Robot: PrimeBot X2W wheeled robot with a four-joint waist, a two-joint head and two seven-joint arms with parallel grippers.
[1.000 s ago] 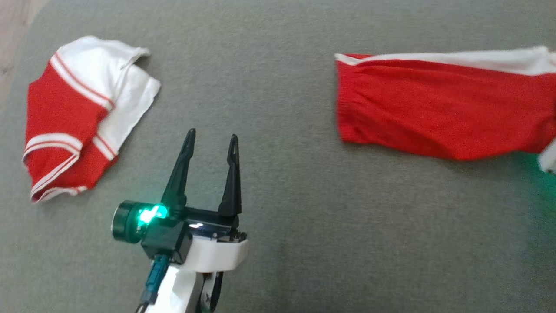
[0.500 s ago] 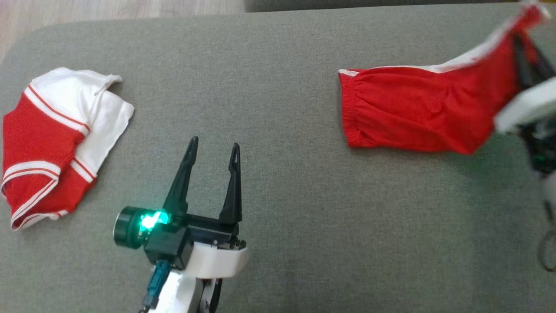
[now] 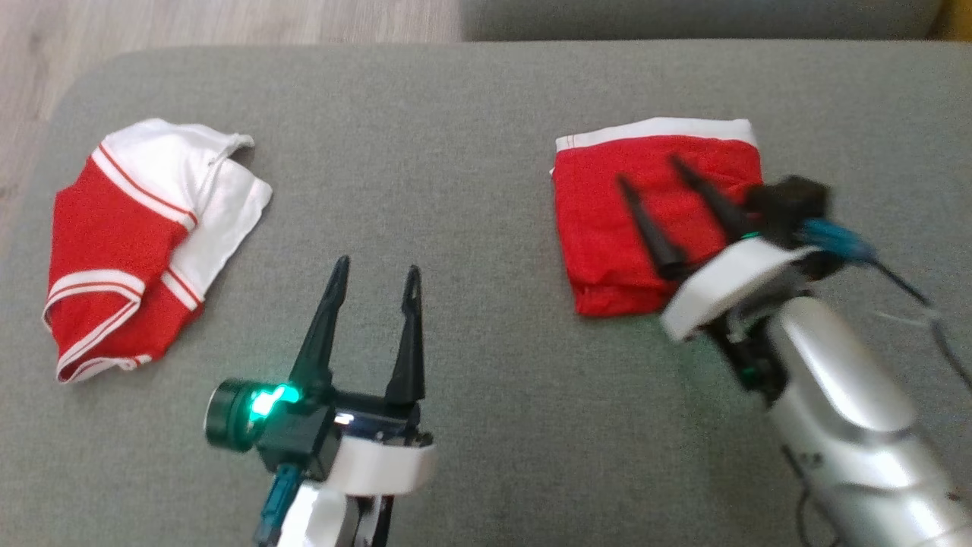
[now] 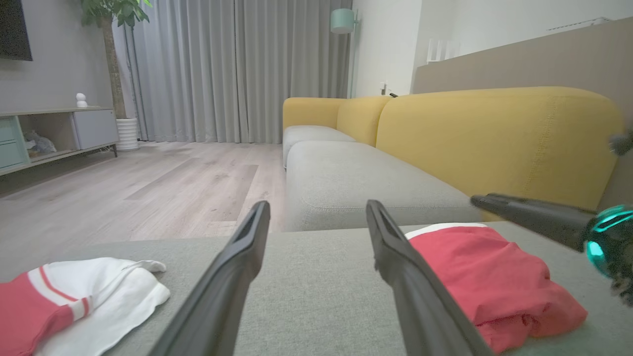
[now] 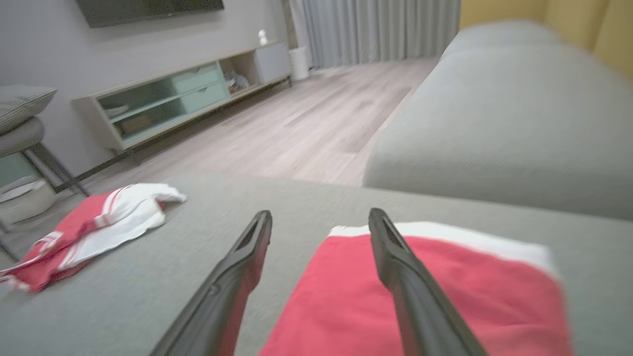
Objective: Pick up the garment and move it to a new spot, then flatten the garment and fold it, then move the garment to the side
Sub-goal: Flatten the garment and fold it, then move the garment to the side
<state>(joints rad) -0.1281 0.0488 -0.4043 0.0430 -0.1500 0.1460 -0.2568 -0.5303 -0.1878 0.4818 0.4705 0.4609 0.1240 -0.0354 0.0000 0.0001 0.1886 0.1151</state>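
The garment [image 3: 607, 205] is red with a white band along its far edge, lying folded in half on the grey cushion at the right; it also shows in the left wrist view [image 4: 489, 282] and the right wrist view [image 5: 346, 296]. My right gripper [image 3: 649, 169] hovers over it, open, with nothing between its fingers [image 5: 395, 267]. My left gripper [image 3: 377, 270] stands open over bare cushion at the lower middle, well left of the garment, its fingers [image 4: 237, 267] empty.
A second red-and-white garment [image 3: 144, 235] lies crumpled at the cushion's left end. The grey cushion [image 3: 456, 152] ends at wooden floor [image 3: 190, 23] on the far left. A yellow sofa back [image 4: 494, 143] and another grey seat [image 4: 356, 183] stand beyond.
My right gripper carried the garment's right end over to the left, laid it on the other half and opened. The head camera also shifted. The left arm kept still.
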